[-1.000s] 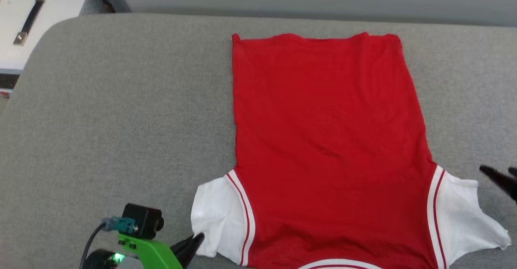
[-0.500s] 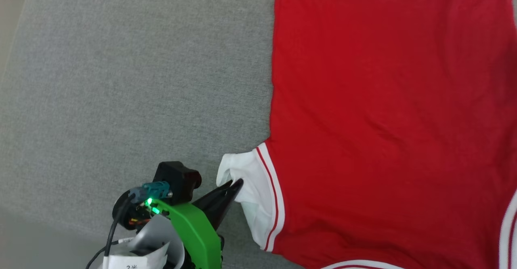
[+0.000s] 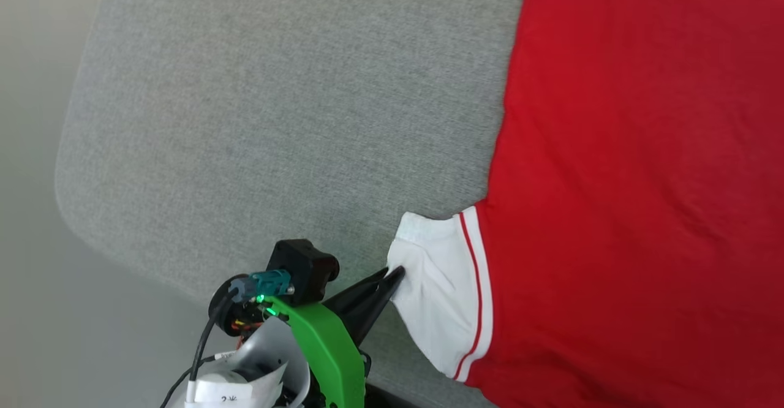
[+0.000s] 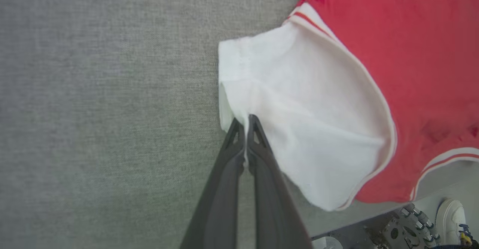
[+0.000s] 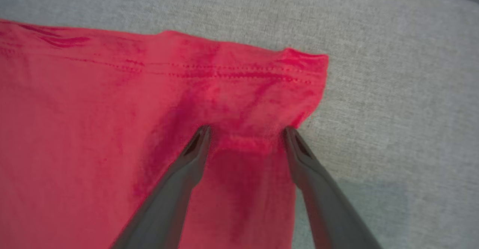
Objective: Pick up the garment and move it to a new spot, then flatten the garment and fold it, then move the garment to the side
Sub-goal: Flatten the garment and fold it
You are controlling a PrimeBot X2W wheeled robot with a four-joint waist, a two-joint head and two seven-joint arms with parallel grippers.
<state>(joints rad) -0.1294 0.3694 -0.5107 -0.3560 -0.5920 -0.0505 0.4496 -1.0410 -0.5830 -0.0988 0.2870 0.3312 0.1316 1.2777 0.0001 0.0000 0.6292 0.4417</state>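
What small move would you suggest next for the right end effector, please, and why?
Probably close the right end effector: its open fingers straddle a bunched ridge of the shirt near its hem corner, while the left end effector pinches the white sleeve.

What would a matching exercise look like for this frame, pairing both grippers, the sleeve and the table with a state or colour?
Column one:
1 left gripper
2 right gripper
3 sleeve
4 table

Column two:
A grey
B open, at the red hem
C white
D shut on the garment

Pairs: 1-D, 2-B, 3-C, 4-A.
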